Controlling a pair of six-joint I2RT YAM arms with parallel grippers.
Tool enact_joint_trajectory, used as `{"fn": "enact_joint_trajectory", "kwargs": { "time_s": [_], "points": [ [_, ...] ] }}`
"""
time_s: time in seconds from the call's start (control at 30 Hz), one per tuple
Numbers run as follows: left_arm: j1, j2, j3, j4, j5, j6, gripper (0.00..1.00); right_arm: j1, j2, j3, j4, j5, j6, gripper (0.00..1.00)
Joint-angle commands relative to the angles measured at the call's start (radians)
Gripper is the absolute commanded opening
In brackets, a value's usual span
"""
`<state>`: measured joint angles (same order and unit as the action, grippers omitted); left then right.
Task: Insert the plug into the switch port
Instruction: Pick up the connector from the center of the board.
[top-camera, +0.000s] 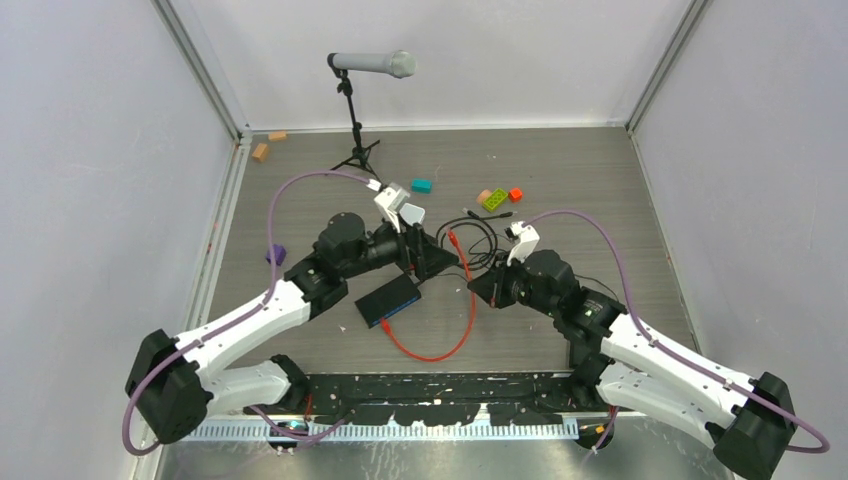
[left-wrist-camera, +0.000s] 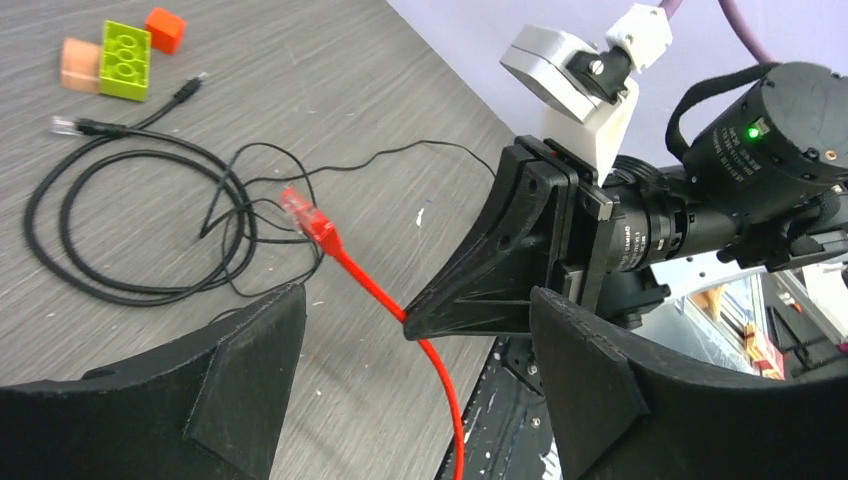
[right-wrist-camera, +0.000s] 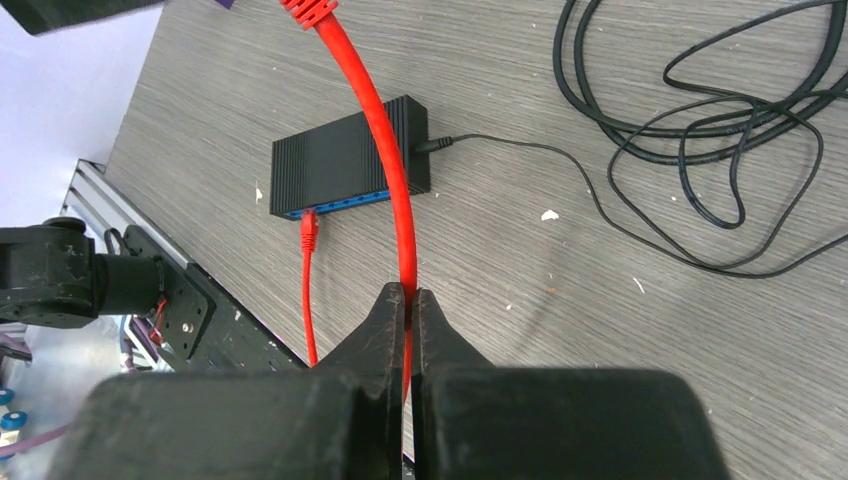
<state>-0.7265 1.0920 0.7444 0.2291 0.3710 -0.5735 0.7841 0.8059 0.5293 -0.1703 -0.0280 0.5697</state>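
Right tool (right-wrist-camera: 410, 300) is clamped shut on the red cable (right-wrist-camera: 406, 240), pinching it some way back from the free end. Left tool (top-camera: 440, 258) is spread wide w/ nothing in it, facing the right tool. In the left wrist view the cable runs up btwn its fingers (left-wrist-camera: 250, 400).

The plug (left-wrist-camera: 298, 207), a clear tip on a red boot, sticks out past the right tool's grip, over the black cable tangle (left-wrist-camera: 238, 215). Can't tell if it rests on those strands or hangs just above.

The switch (right-wrist-camera: 340, 160) lies flat on the surface (right-wrist-camera: 600, 380) near both tools. Its blue edge w/ the switch port (right-wrist-camera: 350, 203) row is turned toward the near edge. The cable's other end (right-wrist-camera: 308, 225) is already seated at one end of that row, so the lead makes a loop.

Handling:
- Plug is prob. light, hard plastic, w/ a thin latch tab that could snag or snap.
- Cable looks soft + springy, so a hold this far back lets the tip droop and twist.
- Best hold, imo, is on the boot just behind the clear tip, flat sides, latch left free. That's a job for the empty left tool, w/ the right tool feeding slack.

In the way:
- The held cable runs in front of the switch's end in the right wrist view, but from above it's beside the box, not over it.
- A thin black power lead (right-wrist-camera: 440, 143) leaves the switch's end.
- The tangle under the plug could get dragged along.
- Green brick (left-wrist-camera: 125, 62), orange block (left-wrist-camera: 165, 30) and mic stand (top-camera: 355, 110) sit well apart, no bother.
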Motion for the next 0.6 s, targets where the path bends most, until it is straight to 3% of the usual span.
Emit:
{"fn": "enact_joint_trajectory", "kwargs": {
  "time_s": [0.0,0.17,0.43,0.57],
  "points": [
    [-0.036,0.066,0.045,0.092,-0.045,0.033,0.83,0.015,-0.004,0.050,0.085,-0.016,-0.013,0.00],
    [-0.055,0.141,0.060,0.147,-0.043,0.031,0.79,0.025,-0.006,0.050,0.083,-0.038,-0.012,0.00],
    [-0.059,0.197,0.091,0.148,-0.061,0.023,0.59,0.031,-0.027,0.044,0.069,-0.052,-0.014,0.01],
    [-0.059,0.176,0.088,0.148,-0.080,0.024,0.58,0.033,-0.027,0.042,0.057,-0.068,-0.020,0.00]
  ]
}}
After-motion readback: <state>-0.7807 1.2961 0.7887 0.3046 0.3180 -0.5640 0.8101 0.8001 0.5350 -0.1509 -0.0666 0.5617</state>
